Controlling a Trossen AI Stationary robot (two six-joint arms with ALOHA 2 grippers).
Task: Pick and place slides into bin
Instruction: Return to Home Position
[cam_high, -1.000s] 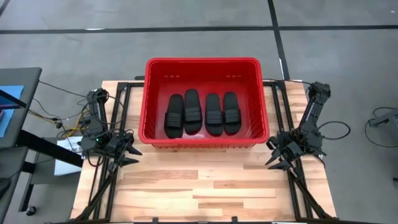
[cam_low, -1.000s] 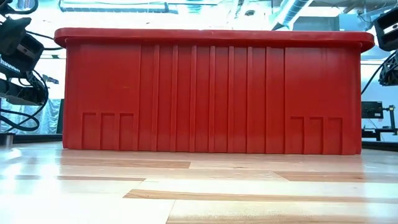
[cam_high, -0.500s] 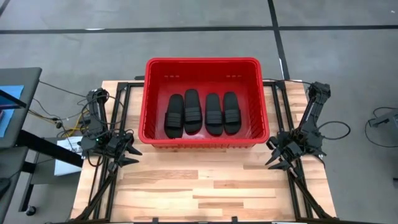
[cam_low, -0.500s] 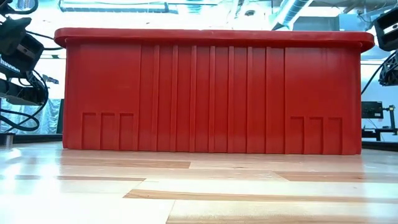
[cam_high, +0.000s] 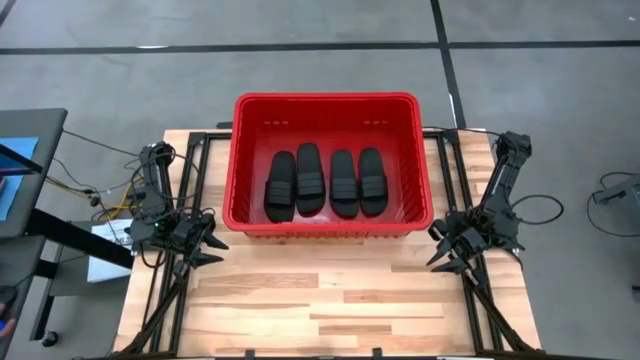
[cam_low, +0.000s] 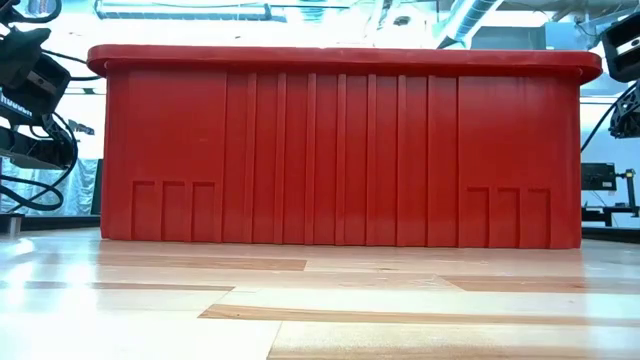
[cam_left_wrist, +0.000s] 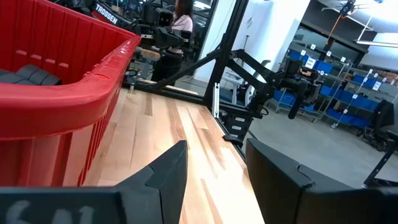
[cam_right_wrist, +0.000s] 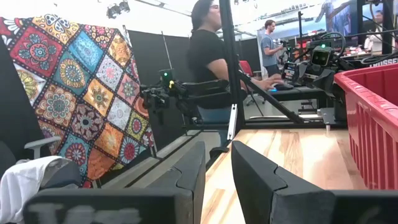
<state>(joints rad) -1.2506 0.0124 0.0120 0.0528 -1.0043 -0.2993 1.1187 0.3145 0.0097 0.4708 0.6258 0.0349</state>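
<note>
Fingers (cam_left_wrist: 163, 177) spread on left gripper (cam_high: 212, 248) and right gripper (cam_high: 438, 252), four slides (cam_high: 325, 182) inside bin (cam_high: 325, 98)

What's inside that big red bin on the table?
Four black slides lie side by side on the floor of the red bin, straps up. The floor beneath them is covered, and from table height the bin's side hides them all.

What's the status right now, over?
Left gripper open, empty, off the bin near its left corner. Right gripper open, empty, off right corner. Four slides side by side in bin. Nothing blocking.
</note>
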